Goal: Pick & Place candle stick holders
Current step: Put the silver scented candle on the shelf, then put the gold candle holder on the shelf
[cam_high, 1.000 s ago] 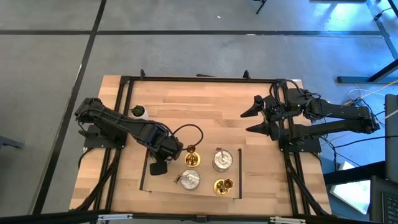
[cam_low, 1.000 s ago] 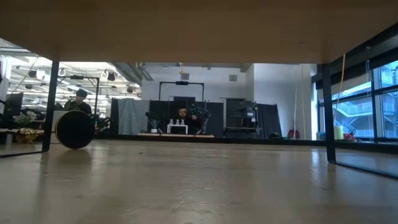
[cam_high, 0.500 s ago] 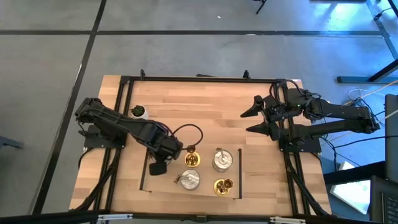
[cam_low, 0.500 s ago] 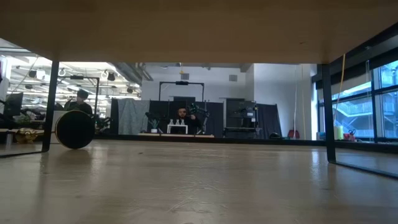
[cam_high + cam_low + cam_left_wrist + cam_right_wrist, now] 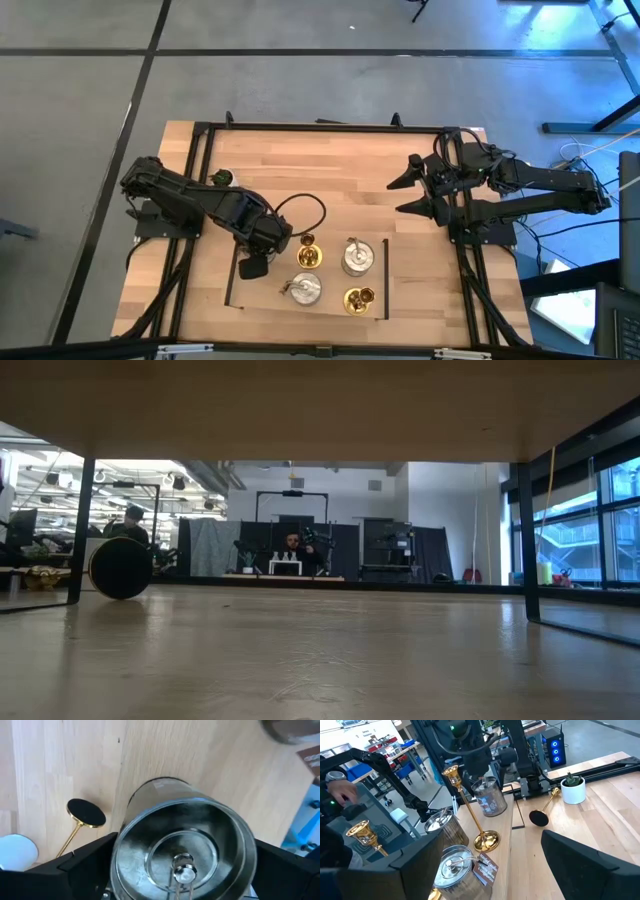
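Note:
My left gripper (image 5: 270, 240) is open around a squat silver-grey holder (image 5: 182, 847), above the table's near left part; it also shows in the right wrist view (image 5: 490, 795). A gold holder (image 5: 309, 256) stands on its round base just right of it. Two silver holders (image 5: 357, 257) (image 5: 303, 288) and another gold one (image 5: 359, 298) stand nearby. A third gold holder (image 5: 82, 820) lies on its side by a white pot (image 5: 17, 852). My right gripper (image 5: 408, 193) is open and empty at the far right. My left gripper has the silver holder's round outer wall (image 5: 122, 865) between its two open fingers (image 5: 82, 865), one on either side. The fingers come from above, pointing down past the open top. The holder stands on the raised wooden shelf, roughly upright, its label (image 5: 495, 805) showing.
A dark frame outline (image 5: 387, 280) on the wooden table (image 5: 330, 160) encloses the standing holders. A small potted plant (image 5: 219, 178) stands at the far left beside my left arm. Black rails (image 5: 320, 126) run along the table's edges. People show in the room beyond.
My left gripper has gone up a little; it stays open.

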`<state>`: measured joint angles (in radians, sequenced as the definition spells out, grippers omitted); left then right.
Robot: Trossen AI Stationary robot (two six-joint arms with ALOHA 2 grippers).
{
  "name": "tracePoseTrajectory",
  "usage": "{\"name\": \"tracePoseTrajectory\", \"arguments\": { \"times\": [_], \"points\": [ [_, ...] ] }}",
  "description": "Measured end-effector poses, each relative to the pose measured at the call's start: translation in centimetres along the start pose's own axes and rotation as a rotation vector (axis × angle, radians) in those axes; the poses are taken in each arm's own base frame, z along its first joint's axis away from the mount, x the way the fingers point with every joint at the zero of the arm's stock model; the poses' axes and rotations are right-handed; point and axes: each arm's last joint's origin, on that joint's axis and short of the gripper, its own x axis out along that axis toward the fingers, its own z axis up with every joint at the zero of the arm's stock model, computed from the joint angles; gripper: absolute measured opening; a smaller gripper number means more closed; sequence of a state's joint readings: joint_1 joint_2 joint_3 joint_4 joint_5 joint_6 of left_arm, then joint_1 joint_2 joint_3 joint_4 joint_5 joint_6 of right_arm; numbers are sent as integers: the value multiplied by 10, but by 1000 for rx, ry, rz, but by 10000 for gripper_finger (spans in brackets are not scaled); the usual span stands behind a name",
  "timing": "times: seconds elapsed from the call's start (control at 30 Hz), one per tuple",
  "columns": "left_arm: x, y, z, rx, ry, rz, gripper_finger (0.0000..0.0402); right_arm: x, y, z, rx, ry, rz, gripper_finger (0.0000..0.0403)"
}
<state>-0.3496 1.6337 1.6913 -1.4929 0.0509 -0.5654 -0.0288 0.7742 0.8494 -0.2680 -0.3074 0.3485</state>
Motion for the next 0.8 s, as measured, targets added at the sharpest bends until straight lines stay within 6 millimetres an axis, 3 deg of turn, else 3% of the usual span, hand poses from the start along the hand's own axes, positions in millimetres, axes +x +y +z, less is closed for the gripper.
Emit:
{"name": "tracePoseTrajectory", "arguments": {
  "times": [0.8],
  "points": [
    [-48, 8, 6, -104, -183, 26, 391, 0, 0, 0, 0, 0, -1, 338]
  ]
}}
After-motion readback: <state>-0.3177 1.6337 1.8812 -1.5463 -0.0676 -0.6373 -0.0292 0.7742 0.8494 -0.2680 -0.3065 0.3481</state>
